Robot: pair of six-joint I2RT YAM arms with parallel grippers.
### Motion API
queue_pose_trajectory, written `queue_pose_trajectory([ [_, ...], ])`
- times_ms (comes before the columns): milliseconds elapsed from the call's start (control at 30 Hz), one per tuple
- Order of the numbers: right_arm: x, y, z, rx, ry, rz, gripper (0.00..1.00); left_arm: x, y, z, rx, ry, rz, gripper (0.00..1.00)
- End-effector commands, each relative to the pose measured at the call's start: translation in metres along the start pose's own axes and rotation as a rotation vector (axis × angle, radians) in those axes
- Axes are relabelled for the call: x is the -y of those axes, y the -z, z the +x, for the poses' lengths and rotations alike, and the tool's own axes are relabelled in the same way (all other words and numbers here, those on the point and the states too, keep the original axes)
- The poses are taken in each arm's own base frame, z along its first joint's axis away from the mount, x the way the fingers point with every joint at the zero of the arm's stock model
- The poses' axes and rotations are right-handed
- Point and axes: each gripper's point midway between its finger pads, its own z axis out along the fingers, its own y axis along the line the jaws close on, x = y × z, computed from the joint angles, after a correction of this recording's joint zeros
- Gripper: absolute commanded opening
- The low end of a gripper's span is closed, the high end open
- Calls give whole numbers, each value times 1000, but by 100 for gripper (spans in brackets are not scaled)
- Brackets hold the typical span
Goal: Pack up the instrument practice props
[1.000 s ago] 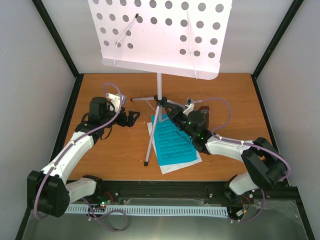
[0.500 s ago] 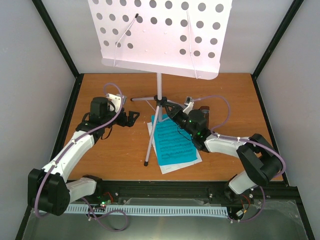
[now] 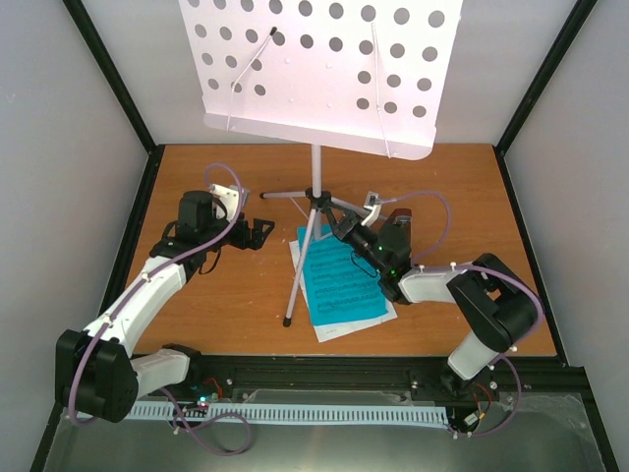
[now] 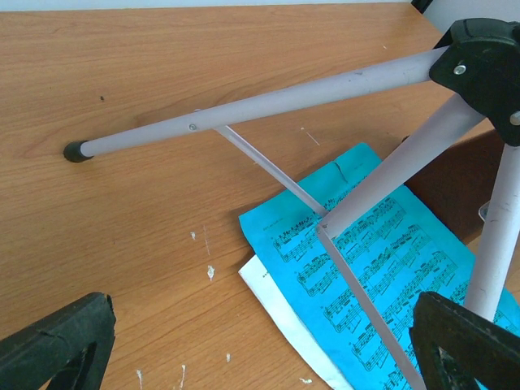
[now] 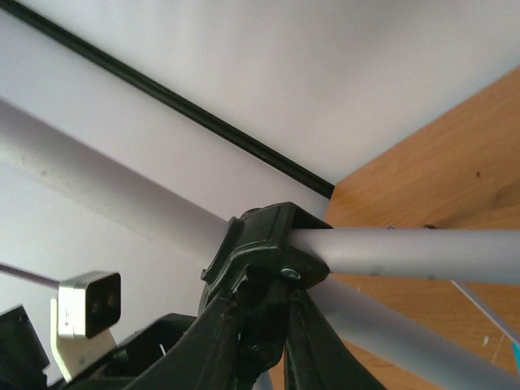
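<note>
The white music stand (image 3: 319, 74) stands at the table's back, and its thin legs meet at a black hub (image 3: 316, 200). My right gripper (image 3: 337, 218) is shut on that hub (image 5: 268, 244), with a finger on each side of it. My left gripper (image 3: 260, 231) is open and empty, left of the stand and well above the table. Its view shows the left leg (image 4: 244, 114). The blue music sheet (image 3: 339, 280) lies on the white music sheet (image 3: 346, 324) under the front leg (image 3: 300, 270); both also show in the left wrist view (image 4: 366, 252) (image 4: 284, 313). The brown metronome (image 3: 401, 218) is mostly hidden behind my right wrist.
The table (image 3: 226, 305) is wooden, with grey walls and black frame posts (image 3: 108, 79) on both sides. The stand's wide desk overhangs the table's back. A black rail (image 3: 324, 374) runs along the near edge between the arm bases.
My right arm has turned its gripper at the stand's hub, its elbow folding in. The stand's desk has shifted slightly right. The left arm has not moved.
</note>
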Motion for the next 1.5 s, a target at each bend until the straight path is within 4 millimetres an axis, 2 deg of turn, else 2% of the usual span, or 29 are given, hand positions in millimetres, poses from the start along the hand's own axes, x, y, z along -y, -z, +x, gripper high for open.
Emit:
queue_pose_trajectory([
  [0, -26, 8, -1, 33, 213, -166, 6, -3, 1, -3, 8, -30, -16, 99],
  [33, -27, 7, 1, 26, 248, -171, 3, -4, 1, -3, 9, -32, -21, 100],
  [267, -19, 3, 18, -88, 536, -126, 3, -7, -2, 1, -2, -31, -31, 99],
  [367, -18, 6, 23, -145, 736, -96, 3, -8, -4, 2, -9, -27, -31, 99],
  [500, -2, 6, 27, -242, 1108, -1, 3, -9, -4, 3, -9, -30, -35, 100],
  [700, 21, 5, 21, -354, 1552, 97, 3, -13, -4, 4, -11, -28, -60, 99],
  [833, 35, 0, 11, -388, 1760, 172, 4, -15, -4, 4, -10, -28, -71, 100],
  [900, 34, -1, 4, -364, 1820, 196, 4, -16, -4, 4, -10, -26, -74, 99],
  [967, 27, -3, -2, -325, 1829, 204, 9, -16, -5, 5, -11, -26, -72, 99],
  [1067, 3, -2, -13, -225, 1724, 185, 29, -16, -2, 2, -1, -24, -77, 99],
  [1167, -22, 8, -23, -162, 1566, 145, 47, -2, 9, -19, 89, 30, -23, 99],
  [1300, -50, 35, -39, -106, 1360, 100, 68, 34, 18, -46, 191, 131, 182, 99],
  [1400, -68, 59, -67, -13, 1193, 139, 90, 43, 19, -49, 180, 183, 240, 100],
  [1467, -80, 76, -88, 50, 1097, 166, 99, 47, 23, -47, 189, 161, 257, 99],
])
